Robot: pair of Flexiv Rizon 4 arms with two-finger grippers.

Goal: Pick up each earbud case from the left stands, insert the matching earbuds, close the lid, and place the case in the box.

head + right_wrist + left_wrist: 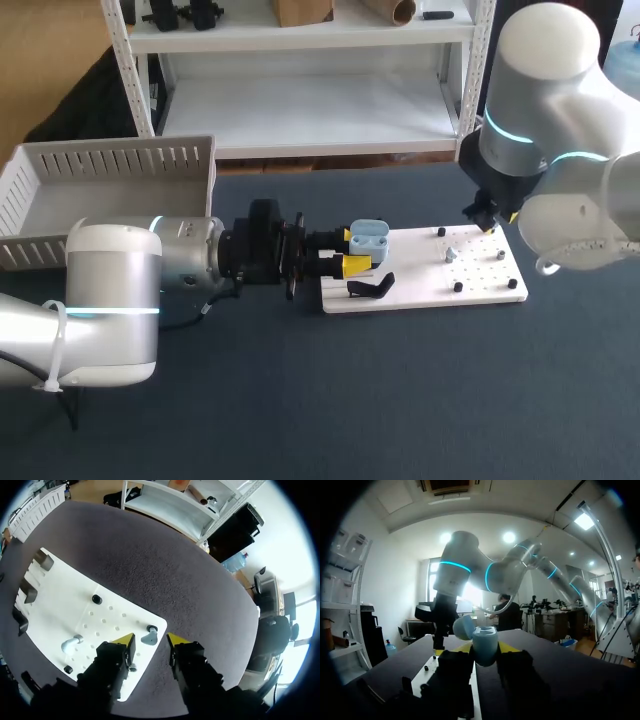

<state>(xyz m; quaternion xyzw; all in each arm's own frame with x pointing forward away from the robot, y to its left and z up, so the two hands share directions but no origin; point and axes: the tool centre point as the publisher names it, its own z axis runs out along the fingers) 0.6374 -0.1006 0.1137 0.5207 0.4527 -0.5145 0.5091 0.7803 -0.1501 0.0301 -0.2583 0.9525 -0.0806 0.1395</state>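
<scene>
My left gripper (356,253) lies level over the left end of the white board (420,292), shut on a light blue earbud case (368,238) whose lid stands open. In the left wrist view the case (485,649) sits upright between the fingers, its lid (465,626) tipped back. My right gripper (490,222) hangs over the board's far right corner. Its yellow-tipped fingers are open, one on each side of a grey-blue earbud (149,638), with a gap on both sides. A white earbud (71,644) lies further in on the board (60,605).
A grey slatted box (110,165) stands at the back left. A black stand (372,288) sits on the board's left end, just under my left gripper. Small black pegs (457,286) dot the board's right half. Dark table surface lies in front.
</scene>
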